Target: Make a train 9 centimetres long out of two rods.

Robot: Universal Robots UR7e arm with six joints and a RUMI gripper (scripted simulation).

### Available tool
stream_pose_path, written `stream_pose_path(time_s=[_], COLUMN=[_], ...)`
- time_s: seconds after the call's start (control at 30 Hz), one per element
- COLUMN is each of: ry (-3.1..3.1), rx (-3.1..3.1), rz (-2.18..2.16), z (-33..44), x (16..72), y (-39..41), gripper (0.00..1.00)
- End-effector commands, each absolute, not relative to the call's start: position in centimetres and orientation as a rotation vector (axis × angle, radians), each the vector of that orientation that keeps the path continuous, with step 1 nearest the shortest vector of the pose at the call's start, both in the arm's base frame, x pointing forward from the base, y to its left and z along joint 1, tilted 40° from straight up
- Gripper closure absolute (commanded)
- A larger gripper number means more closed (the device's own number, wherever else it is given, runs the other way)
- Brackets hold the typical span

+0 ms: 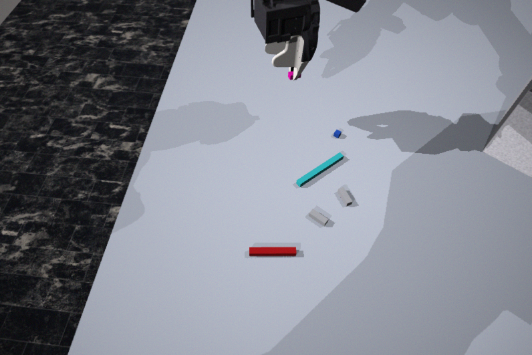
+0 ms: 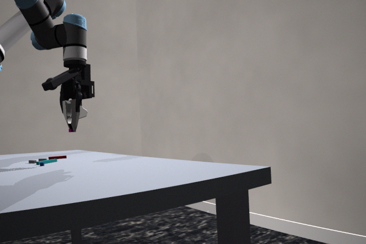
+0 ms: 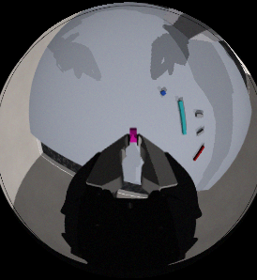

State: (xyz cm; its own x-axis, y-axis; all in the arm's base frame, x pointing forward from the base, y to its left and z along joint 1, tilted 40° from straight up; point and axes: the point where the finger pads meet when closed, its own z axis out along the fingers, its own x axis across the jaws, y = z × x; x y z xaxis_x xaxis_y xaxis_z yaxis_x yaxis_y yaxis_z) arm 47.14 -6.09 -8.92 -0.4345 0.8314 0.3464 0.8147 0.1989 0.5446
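Landmark: one long red square-section rod (image 1: 272,251) (image 2: 57,157) (image 3: 199,152), lying flat on the pale bench (image 1: 206,299) (image 2: 177,176) (image 3: 106,108), its long axis running left to right in the top view.

Held piece: one short magenta block-like rod (image 1: 291,75) (image 2: 70,130) (image 3: 133,133). I'm seeing the end effector (image 1: 294,74) (image 2: 71,128) (image 3: 133,134) clamping it, carrying it raised over the bench, well apart from the red rod and toward the top view's upper edge.

Bearing: by colour I'm counting red and magenta as the nine, so the red rod is lying down the top view from the end effector. In the wrist view the magenta rod is pointing straight up the frame while the red rod is slanting; I'm judging that a wrist turn is needed to line up their axes.

Spares: one long turquoise rod (image 1: 320,168) (image 2: 47,161) (image 3: 182,117), one small blue cube (image 1: 337,133) (image 2: 42,164) (image 3: 163,93) and two short grey rods, all sitting above the red rod in the top view, greys toward its right end. I'm favouring its left end for more room.
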Motion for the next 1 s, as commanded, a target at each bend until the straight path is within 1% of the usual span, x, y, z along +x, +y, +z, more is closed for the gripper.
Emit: stream_pose_path(time_s=[0.0, 0.27, 0.97], ry=[2.306, 2.205, 2.203], rx=[1.887, 2.072, 2.074], rz=[1.086, 1.098, 1.097], z=[-8.4, -8.0, -8.5], x=[44.5, 42.4, 42.6], y=[-3.6, -1.5, -1.1], gripper=[1.00, 1.00, 1.00])
